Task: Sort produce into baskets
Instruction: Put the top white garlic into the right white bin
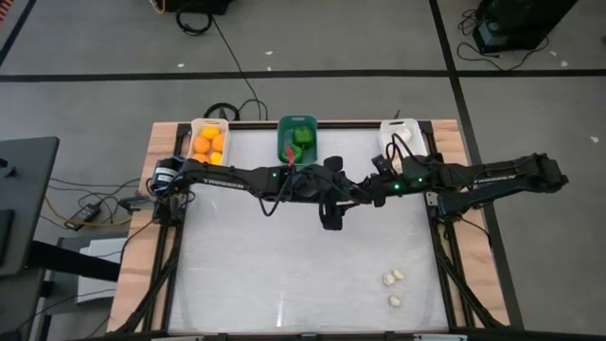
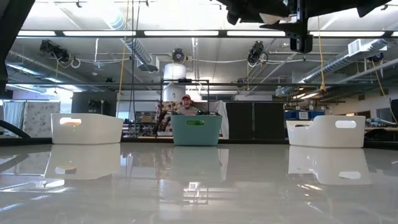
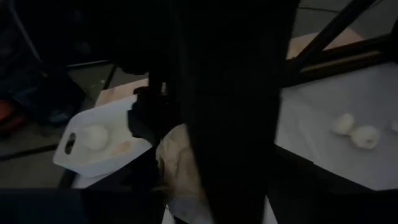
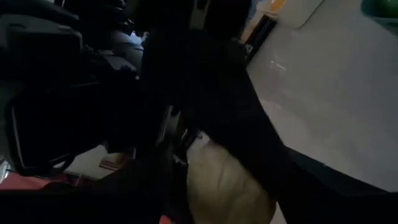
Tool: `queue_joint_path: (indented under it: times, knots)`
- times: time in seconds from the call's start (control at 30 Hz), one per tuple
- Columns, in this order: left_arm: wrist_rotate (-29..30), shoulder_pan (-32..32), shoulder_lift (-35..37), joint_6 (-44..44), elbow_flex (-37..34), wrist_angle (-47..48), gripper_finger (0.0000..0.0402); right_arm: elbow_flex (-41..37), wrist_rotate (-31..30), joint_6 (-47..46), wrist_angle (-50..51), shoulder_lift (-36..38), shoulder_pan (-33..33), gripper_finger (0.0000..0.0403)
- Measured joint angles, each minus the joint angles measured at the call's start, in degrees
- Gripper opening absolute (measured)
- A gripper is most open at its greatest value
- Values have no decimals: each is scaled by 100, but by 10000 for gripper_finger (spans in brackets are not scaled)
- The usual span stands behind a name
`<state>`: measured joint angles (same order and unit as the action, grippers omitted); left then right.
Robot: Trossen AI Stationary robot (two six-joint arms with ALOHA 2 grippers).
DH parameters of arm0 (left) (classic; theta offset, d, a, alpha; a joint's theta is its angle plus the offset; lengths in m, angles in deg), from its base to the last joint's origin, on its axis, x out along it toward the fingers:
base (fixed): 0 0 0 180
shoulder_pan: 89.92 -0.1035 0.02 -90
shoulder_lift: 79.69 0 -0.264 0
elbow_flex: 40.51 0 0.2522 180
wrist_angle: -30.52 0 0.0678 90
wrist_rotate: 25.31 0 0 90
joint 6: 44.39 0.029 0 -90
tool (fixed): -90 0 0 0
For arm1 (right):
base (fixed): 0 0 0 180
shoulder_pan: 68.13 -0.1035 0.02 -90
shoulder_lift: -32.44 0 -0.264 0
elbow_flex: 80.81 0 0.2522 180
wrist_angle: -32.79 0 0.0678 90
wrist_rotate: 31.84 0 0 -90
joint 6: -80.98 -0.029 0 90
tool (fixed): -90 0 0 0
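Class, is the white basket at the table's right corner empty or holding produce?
Holding produce: the white basket contains pale items, seen in the left wrist view.

Most of the picture is filled by dark, blurred robot arm parts point(image 4: 186, 93). A pale beige rounded object point(image 4: 227, 183) is seen close against the dark fingers point(image 4: 261, 143), partly covered by them. Beyond the fingers, the glossy white desk point(image 4: 336, 87) is spread out.
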<state>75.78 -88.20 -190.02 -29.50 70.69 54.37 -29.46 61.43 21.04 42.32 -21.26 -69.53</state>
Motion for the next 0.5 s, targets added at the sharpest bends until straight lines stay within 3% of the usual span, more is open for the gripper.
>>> queue_joint_path:
  times: [0.1, 0.27, 0.5]
  knots:
    - [163, -39, 0, 16, 0, 3, 229, -1, 115, -82, 153, 0, -18, 243]
    - [134, -67, -9, 152, 4, -105, 228, 7, -221, -75, 320, 6, -55, 197]
    - [-98, -78, 32, -622, 122, 156, 229, 5, -415, -72, 237, 4, -36, 94]
